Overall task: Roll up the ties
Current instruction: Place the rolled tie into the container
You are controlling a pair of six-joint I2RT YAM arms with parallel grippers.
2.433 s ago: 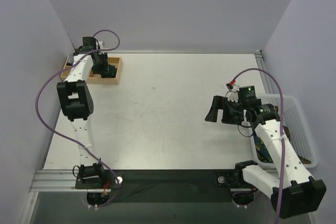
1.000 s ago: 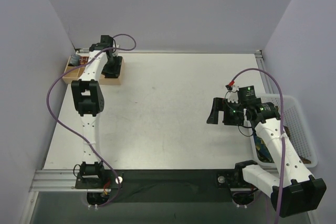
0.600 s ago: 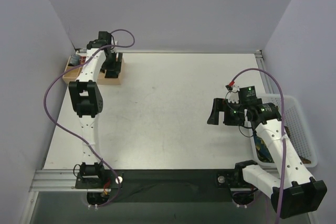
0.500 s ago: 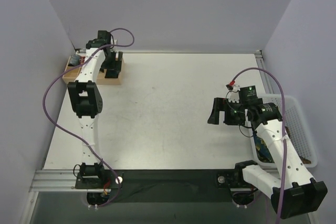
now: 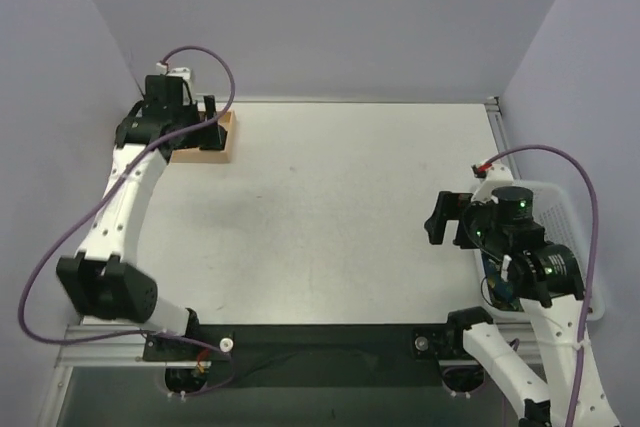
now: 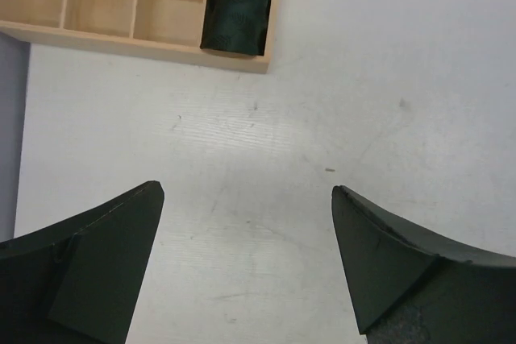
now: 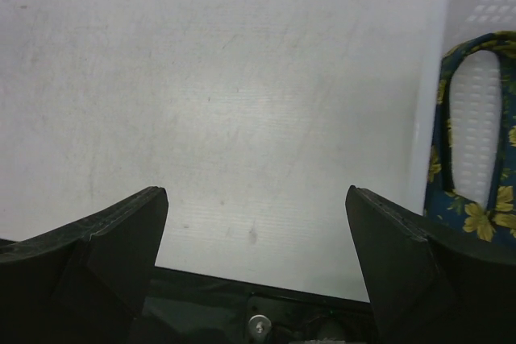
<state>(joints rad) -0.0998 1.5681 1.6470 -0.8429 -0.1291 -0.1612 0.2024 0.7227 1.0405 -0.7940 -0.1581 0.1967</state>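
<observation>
White tabletop (image 5: 330,207), lilac walls. I'm watching both arms hovering over it. Left gripper (image 6: 246,191) is gaping wide, holding nothing, near wooden tray (image 6: 161,42); rolled dark green tie (image 6: 235,15) is sitting in its corner compartment. Right gripper (image 7: 256,191) is likewise spread wide, empty, beside white basket (image 7: 427,118), where blue yellow-patterned tie (image 7: 472,219) is lying.

My left claw (image 6: 246,192) and right claw (image 7: 255,195) are black. My arms (image 5: 125,192) are white, with purple cables (image 5: 548,148). The flat table (image 5: 320,207) is white. At its far left corner, the wooden tray (image 6: 161,43) is pale tan, and the rolled cloth tie (image 6: 235,15) in it is plain dark green. At its right edge, the plastic basket (image 7: 435,78) is white, and the long cloth tie (image 7: 476,219) in it is blue with yellow leaves.
</observation>
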